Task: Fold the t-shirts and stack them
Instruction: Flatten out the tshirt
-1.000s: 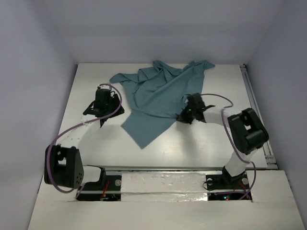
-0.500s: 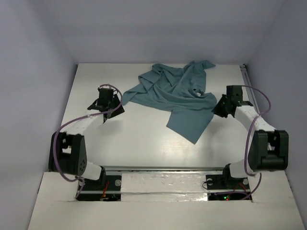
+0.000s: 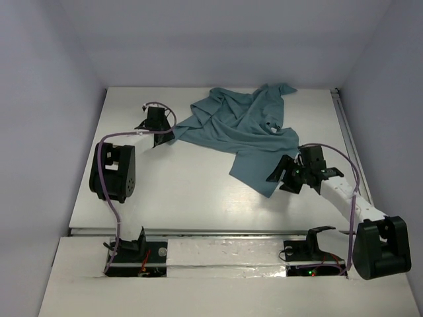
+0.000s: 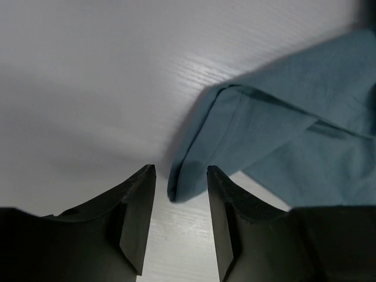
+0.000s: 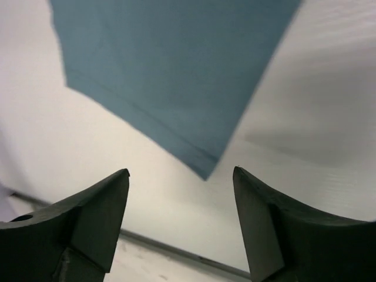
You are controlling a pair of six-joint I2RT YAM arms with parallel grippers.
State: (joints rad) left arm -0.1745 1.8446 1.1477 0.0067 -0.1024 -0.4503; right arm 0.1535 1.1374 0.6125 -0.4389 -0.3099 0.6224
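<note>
The teal t-shirt [image 3: 241, 132] lies crumpled and unfolded at the back middle of the white table [image 3: 165, 191], its small white neck label [image 3: 272, 127] showing. My left gripper [image 3: 166, 137] is at the shirt's left tip. In the left wrist view that folded tip [image 4: 176, 187] lies just between the fingertips, and the left gripper [image 4: 181, 176] stands partly open without pinching it. My right gripper [image 3: 276, 176] is by the shirt's near corner. The right wrist view has that corner [image 5: 204, 171] just ahead of the wide-open right gripper [image 5: 181, 173], nothing between its fingers.
A metal rail [image 3: 351, 148] runs along the table's right edge, and another rail [image 3: 218, 232] along the near edge in front of the arm bases. Pale walls close in the left, back and right sides. Purple cables [image 3: 106, 142] loop off both arms.
The right gripper dragged the shirt to the right, let go and opened, then swung to the shirt's near corner. The left arm reached farther back to the shirt's left tip.
</note>
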